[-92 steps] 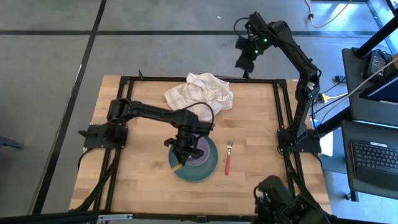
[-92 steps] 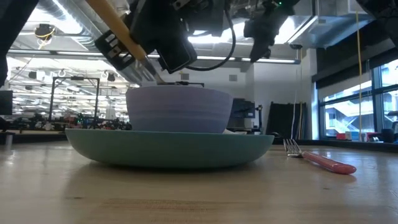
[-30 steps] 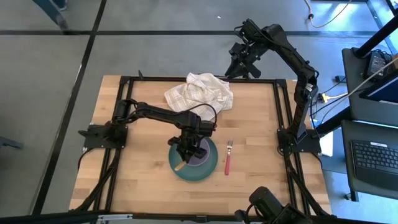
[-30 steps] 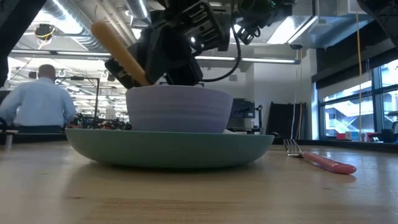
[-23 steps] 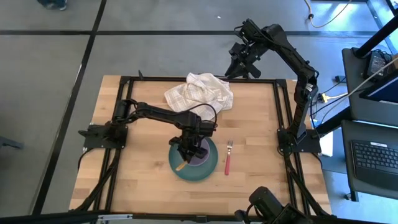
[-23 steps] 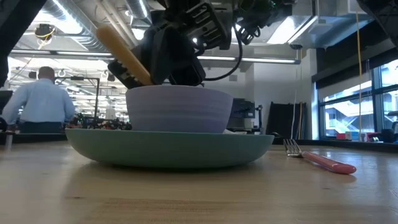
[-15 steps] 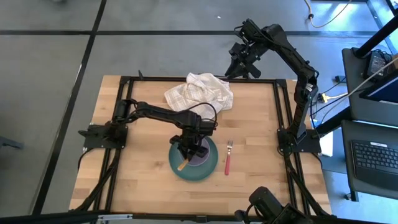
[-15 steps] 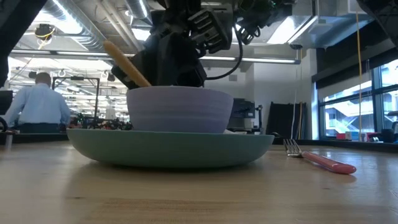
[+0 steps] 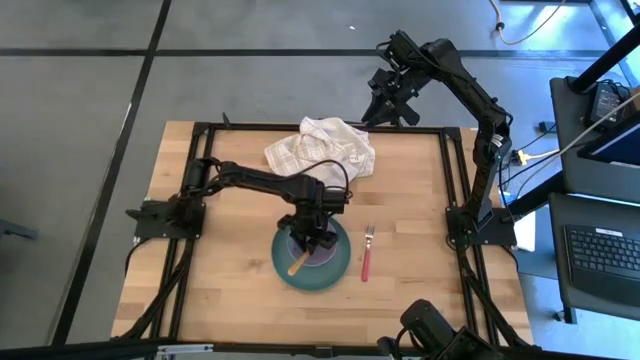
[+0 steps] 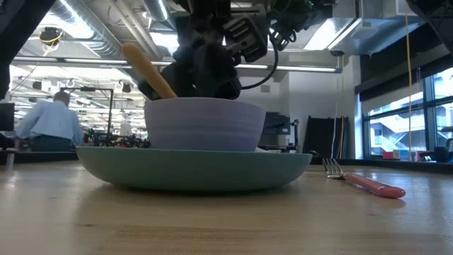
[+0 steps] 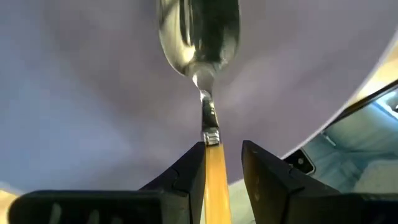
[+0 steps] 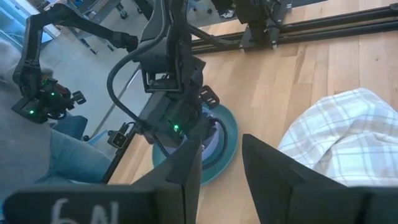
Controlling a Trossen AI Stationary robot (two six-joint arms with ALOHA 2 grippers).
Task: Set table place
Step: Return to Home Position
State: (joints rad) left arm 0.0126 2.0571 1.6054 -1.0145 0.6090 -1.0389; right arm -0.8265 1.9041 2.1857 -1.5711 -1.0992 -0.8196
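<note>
The teal plate (image 9: 336,276) lies on the table with the lilac bowl (image 10: 205,127) standing on it. The yellow-orange-handled spoon (image 10: 145,67) is in the bowl: its metal end (image 11: 199,31) lies on the bowl's inside, and its handle (image 9: 295,264) slants out over the rim toward the near left. My left gripper (image 11: 221,155) reaches down into the bowl, slightly open, with a finger on either side of the handle. The red-handled fork (image 9: 366,255) lies flat to the plate's right. My right gripper (image 9: 385,100) waits, open, high beyond the far edge. My left gripper comes from above, and its fingers stand on either side of the spoon's handle near the metal neck (image 11: 212,149). One finger (image 11: 194,165) lies right beside the handle; I cannot tell whether it touches. A gap shows between the handle and the other finger (image 11: 255,165).
A crumpled white checked cloth (image 9: 320,145) lies at the table's far middle. The black frame (image 9: 452,200) runs along the table's edges. Bare wood shows on the near left and near right. A person stands in the room behind the table (image 10: 53,120).
My left gripper has gone down and a little toward the table's right edge over the lilac bowl, taking the spoon with it. The spoon's handle has sunk lower and now slants out over the bowl's rim.
</note>
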